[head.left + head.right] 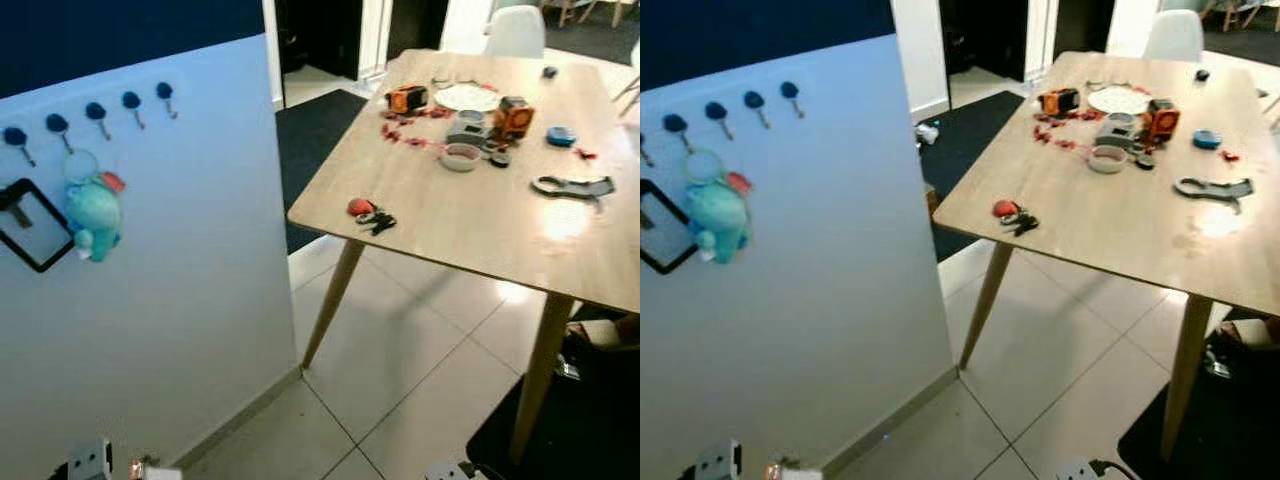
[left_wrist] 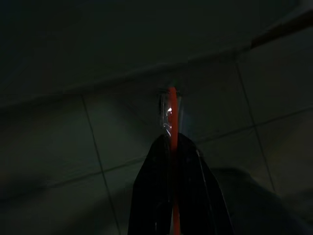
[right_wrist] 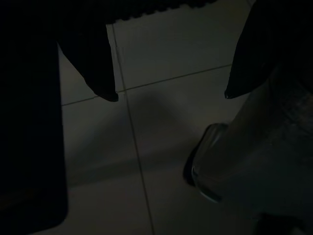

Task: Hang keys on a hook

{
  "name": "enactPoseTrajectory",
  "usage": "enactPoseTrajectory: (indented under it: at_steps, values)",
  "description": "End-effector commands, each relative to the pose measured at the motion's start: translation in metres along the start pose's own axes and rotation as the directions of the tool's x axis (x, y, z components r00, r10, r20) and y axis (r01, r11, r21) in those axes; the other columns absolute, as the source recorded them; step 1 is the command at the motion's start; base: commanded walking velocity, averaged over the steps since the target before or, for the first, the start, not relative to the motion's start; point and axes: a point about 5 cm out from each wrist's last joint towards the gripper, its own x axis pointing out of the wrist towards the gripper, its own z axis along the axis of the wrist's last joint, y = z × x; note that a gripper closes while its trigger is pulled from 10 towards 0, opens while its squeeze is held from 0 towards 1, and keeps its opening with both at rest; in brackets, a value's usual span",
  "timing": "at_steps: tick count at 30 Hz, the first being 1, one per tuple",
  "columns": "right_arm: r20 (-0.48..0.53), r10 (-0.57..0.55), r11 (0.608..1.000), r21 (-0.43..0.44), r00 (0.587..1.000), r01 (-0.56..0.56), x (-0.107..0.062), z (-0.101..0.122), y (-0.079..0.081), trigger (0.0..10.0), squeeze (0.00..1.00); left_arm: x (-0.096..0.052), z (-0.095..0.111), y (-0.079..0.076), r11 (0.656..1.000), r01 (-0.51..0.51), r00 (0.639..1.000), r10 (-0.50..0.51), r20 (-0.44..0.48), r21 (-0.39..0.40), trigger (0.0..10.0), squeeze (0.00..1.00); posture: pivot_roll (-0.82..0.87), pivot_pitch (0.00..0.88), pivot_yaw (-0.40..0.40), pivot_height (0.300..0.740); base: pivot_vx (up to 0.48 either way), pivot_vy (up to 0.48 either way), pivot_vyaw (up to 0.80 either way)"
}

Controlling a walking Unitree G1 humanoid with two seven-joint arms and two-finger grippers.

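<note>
Both arms hang low over the tiled floor (image 1: 400,380). In the dim left wrist view, the left gripper (image 2: 173,147) has its fingers pressed together, with a thin orange strip running up between them; we cannot tell what that strip is. In the right wrist view, the right gripper (image 3: 171,95) hangs with its two black fingertips spread apart and nothing between them. The keys (image 1: 372,214), with a red fob, lie near the corner of the wooden table (image 1: 480,230), not yet picked up. Farther back on the table sits a clutter of small objects: a tape roll (image 1: 461,156), an orange block (image 1: 513,117), a white plate (image 1: 466,97). On the pale wall panel (image 1: 180,300) to our left runs a row of dark blue hooks (image 1: 132,101); one carries a teal plush toy (image 1: 93,215) on a ring, and a black-framed tag (image 1: 30,225) hangs beside it. Judgement: the step in hand is approaching the table. We should close in squarely on that corner, bring the free right gripper down over the keys' ring rather than the fob, then aim for one of the free hooks.
</note>
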Motion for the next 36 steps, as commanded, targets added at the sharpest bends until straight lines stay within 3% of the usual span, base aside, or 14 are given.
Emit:
enactPoseTrajectory:
  at_steps: [1,12,21,33,36]
  values:
    - [0.032,0.026,1.0,0.009,0.999,-0.026,0.001,0.01,0.008,10.0,0.0,0.002,0.003,-0.004,1.0,0.007,1.0,-0.007,0.017,0.016,10.0,0.0,-0.02,0.01,0.045,0.74,0.0,0.0,0.69]
    - [0.033,0.024,1.0,0.015,0.999,-0.025,0.001,0.01,0.007,10.0,0.0,0.005,0.006,-0.007,1.0,0.014,1.0,-0.015,0.025,0.007,10.0,0.0,-0.02,0.008,0.05,0.74,0.0,0.0,0.69]
    - [0.035,0.028,0.999,0.018,0.999,-0.028,0.001,0.011,0.007,10.0,0.0,0.009,0.037,-0.004,1.0,0.014,0.991,-0.013,0.133,-0.008,10.0,0.0,-0.03,0.005,0.053,0.74,0.0,0.0,0.69]
    - [0.039,0.03,0.999,0.01,0.999,-0.031,0.001,0.013,0.007,10.0,0.0,0.01,0.051,-0.004,1.0,0.027,0.982,-0.027,0.189,0.001,10.0,0.0,-0.02,0.0,0.046,0.74,0.0,0.0,0.69]
    - [0.04,0.03,1.0,0.005,0.999,-0.03,0.001,0.013,0.006,10.0,0.0,0.01,0.062,-0.003,0.999,0.037,0.971,-0.036,0.238,0.0,10.0,0.0,-0.02,0.0,0.04,0.74,0.0,0.0,0.69]
